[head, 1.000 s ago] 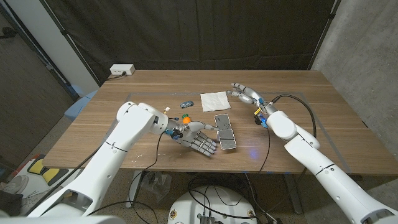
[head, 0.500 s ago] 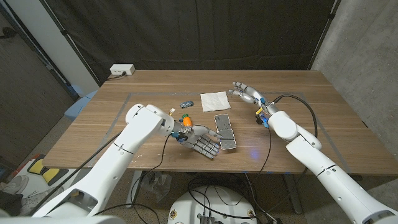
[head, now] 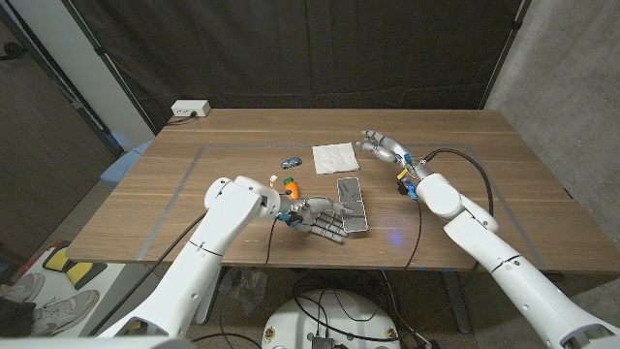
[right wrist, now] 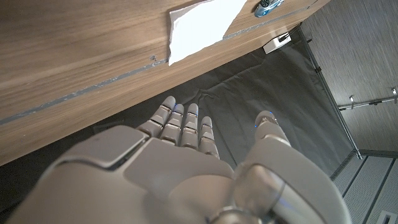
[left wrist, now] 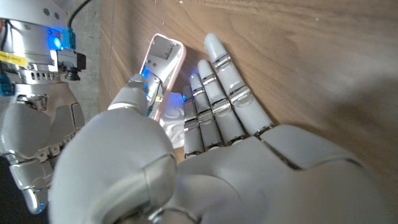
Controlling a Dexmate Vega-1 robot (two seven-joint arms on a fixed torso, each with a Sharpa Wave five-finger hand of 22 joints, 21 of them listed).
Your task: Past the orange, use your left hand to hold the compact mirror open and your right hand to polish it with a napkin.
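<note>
The compact mirror (head: 353,204), a pink-edged oblong case lying opened out flat with its glass faces up, sits on the wooden table (head: 504,194) a little right of the table's middle, towards the near edge. In the left wrist view its pink rim and pale glass (left wrist: 163,68) show just beyond the fingers. The left hand (head: 320,219) lies right beside the mirror's left long side, fingers spread and pointing right towards it. From the head view the fingertips (head: 341,229) seem to touch or overlap the case's near left corner, though real contact cannot be judged at this size. The hand holds nothing, and its thumb stands apart from the fingers.

Just left of the left wrist, partly hidden by the arm, is the small orange toy carrot (head: 290,183). Farther back lies the white square paper napkin (head: 335,158), flat on the wood and apart from the mirror's far end. In the right wrist view the napkin (right wrist: 202,25) shows as a white sheet on the wood grain. The right hand (head: 382,146) hovers just right of the napkin, fingers extended and loosely parted, holding nothing.

A small blue toy car (head: 290,161) rests left of the napkin. A white power strip (head: 191,110) sits at the table's far left corner.
</note>
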